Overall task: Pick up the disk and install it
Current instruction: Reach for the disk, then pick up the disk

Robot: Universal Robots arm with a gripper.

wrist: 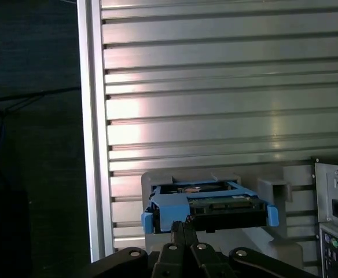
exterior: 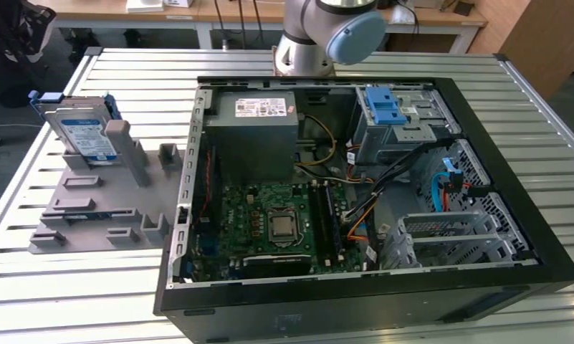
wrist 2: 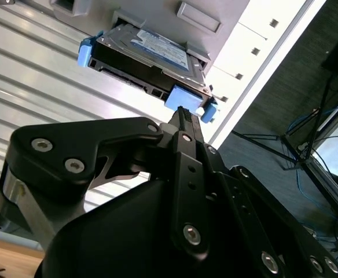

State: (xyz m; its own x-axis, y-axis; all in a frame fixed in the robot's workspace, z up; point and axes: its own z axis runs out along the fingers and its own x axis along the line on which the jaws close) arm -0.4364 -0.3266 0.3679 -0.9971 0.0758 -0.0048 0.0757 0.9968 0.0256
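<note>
Toward the bench's edge on the exterior view's left, I am watching the flat silver-grey hard disk with its white-and-blue label and blue plastic bracket (exterior: 84,132) standing on edge in a slot of a grey moulded holder block (exterior: 95,208). That block is lying flat on the slatted silver metal bench (exterior: 77,301). The disk is sitting at the holder's end nearer the bench's far edge, with a grey post of the holder standing just beside it. Next to the holder, toward the exterior view's right, a large black open computer case (exterior: 363,304) is lying on its side. Inside it I am making out a green circuit board (exterior: 267,222), a grey metal box with a white sticker (exterior: 258,132) and a blue ribbed plastic latch piece (exterior: 386,107). The silver-and-blue robot arm (exterior: 320,36) is rising from the bench's far edge. In both wrist views the black gripper (wrist 2: 181,116) (wrist: 184,227) is pointing toward the disk (wrist 2: 149,55) (wrist: 209,205), apart from it, and its jaws are pressing together tip against tip, gripping nothing.
</note>
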